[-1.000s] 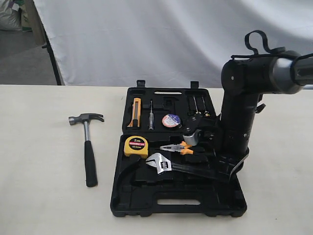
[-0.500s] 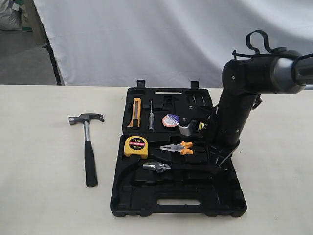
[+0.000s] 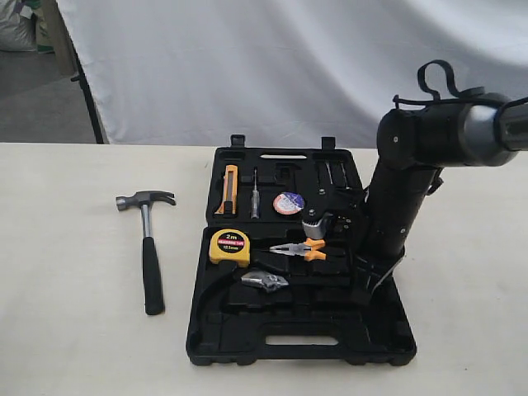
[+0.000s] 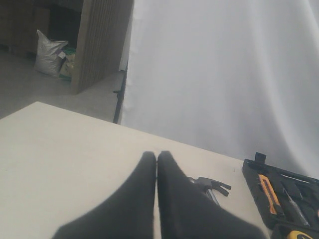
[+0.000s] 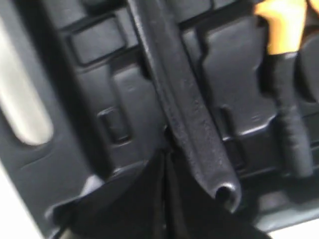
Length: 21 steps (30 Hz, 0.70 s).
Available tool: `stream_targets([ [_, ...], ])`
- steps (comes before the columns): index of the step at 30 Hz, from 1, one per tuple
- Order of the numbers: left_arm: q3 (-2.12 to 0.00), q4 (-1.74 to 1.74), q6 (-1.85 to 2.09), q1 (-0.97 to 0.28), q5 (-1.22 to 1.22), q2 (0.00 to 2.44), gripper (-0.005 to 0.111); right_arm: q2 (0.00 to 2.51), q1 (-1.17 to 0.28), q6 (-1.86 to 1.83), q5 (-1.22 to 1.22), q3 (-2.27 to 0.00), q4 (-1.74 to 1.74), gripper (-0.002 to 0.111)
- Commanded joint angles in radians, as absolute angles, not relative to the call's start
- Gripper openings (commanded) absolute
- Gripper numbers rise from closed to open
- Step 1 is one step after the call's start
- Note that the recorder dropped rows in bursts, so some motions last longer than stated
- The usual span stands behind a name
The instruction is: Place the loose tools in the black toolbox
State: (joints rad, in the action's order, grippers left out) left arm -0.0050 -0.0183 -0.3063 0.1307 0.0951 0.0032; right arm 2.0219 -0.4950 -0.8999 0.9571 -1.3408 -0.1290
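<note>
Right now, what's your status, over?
Left claw shut, empty. Right claw shut, beside wrench in toolbox. Hammer on table, outside toolbox. Nothing blocks it.

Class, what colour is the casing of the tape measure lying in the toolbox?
Yellow tape measure; the exterior view shows it best.

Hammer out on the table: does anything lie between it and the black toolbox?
Nothing visible does. The hammer lies on the table left of the toolbox, with only bare tabletop between them. The tape measure and wrench sit inside the toolbox.
</note>
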Motion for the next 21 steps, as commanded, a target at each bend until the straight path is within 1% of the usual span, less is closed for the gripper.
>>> stream_targets([
  [1, -0.008, -0.023, -0.311, 0.156, 0.088, 0.000, 0.001, 2.033, -0.491, -0.899, 0.839, -1.337, -0.107, 0.000],
  [9, -0.008, -0.023, -0.311, 0.156, 0.088, 0.000, 0.001, 2.012, -0.491, -0.855, 0.863, -1.337, -0.117, 0.000],
  [15, -0.008, -0.023, -0.311, 0.156, 0.088, 0.000, 0.001, 1.911, -0.491, -0.881, 0.868, -1.337, -0.294, 0.000],
  [19, -0.008, -0.023, -0.311, 0.156, 0.088, 0.000, 0.001, 1.953, -0.493, -0.981, 0.831, -1.337, -0.384, 0.000],
  [21, -0.008, -0.023, -0.311, 0.156, 0.088, 0.000, 0.001, 2.021, -0.493, -0.988, 0.779, -1.337, -0.384, 0.000],
])
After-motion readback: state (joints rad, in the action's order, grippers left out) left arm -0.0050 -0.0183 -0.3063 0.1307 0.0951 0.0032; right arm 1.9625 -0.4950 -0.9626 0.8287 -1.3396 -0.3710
